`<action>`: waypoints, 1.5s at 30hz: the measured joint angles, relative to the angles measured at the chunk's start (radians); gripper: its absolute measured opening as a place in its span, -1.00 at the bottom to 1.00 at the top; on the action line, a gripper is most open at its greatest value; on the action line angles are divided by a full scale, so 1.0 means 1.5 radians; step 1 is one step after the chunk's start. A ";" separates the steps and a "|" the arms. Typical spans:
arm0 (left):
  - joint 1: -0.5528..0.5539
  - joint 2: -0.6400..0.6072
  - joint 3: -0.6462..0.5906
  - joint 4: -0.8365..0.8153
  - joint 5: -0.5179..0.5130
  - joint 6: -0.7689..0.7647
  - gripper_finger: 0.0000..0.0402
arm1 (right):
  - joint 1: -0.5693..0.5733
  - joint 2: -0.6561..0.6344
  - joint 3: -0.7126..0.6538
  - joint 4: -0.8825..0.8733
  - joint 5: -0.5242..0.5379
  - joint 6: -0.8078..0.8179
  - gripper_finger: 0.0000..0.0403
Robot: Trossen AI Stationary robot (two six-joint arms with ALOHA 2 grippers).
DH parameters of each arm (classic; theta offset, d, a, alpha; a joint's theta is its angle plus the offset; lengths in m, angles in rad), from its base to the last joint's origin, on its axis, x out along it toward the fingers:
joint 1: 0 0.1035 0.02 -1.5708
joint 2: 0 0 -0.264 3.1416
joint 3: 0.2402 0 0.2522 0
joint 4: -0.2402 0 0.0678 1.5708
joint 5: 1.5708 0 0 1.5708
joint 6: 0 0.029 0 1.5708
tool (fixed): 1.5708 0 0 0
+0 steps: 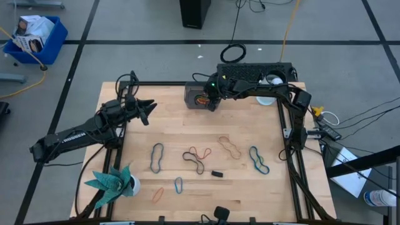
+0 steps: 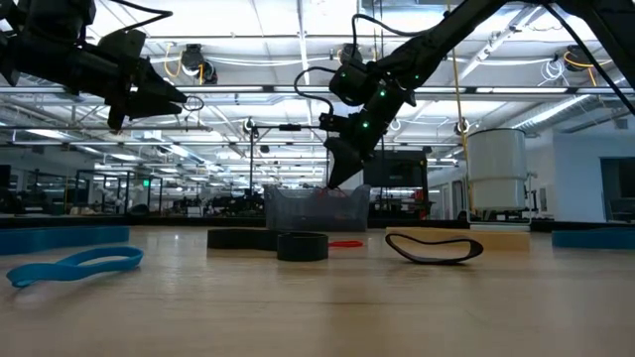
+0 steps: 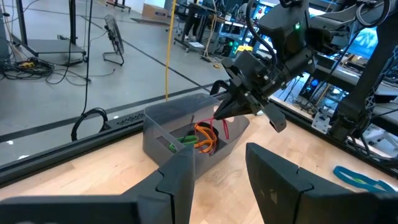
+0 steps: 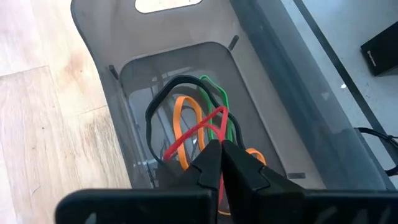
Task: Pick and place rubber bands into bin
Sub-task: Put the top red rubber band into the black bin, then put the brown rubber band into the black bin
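My right gripper [image 4: 219, 163] pinches a red rubber band [image 4: 189, 132] over the bin [image 1: 197, 97] at the counter's far edge. Left gripper [image 1: 149, 113] hovers half-open, empty.

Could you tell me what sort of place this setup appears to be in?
Probably a large robotics lab or workshop. The wooden table stands on a grey concrete floor marked with dark lines, cables trail beside it, and the low view shows a wide hall under ceiling lights.

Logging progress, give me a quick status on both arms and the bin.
Right gripper over bin, shut on red rubber band. Left gripper idle, open. Nothing blocking.
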 joint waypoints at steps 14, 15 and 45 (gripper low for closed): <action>0.000 0.000 0.000 0.000 0.000 0.000 -0.25 | 0.000 0.000 0.000 0.005 0.000 -0.002 -0.64; 0.000 0.000 0.000 0.000 0.000 0.000 -0.25 | 0.000 -0.002 0.000 0.004 0.000 -0.002 -0.62; 0.000 0.000 0.000 0.003 0.000 0.001 -0.26 | 0.176 -0.391 -0.003 -0.300 -0.002 -0.142 -0.61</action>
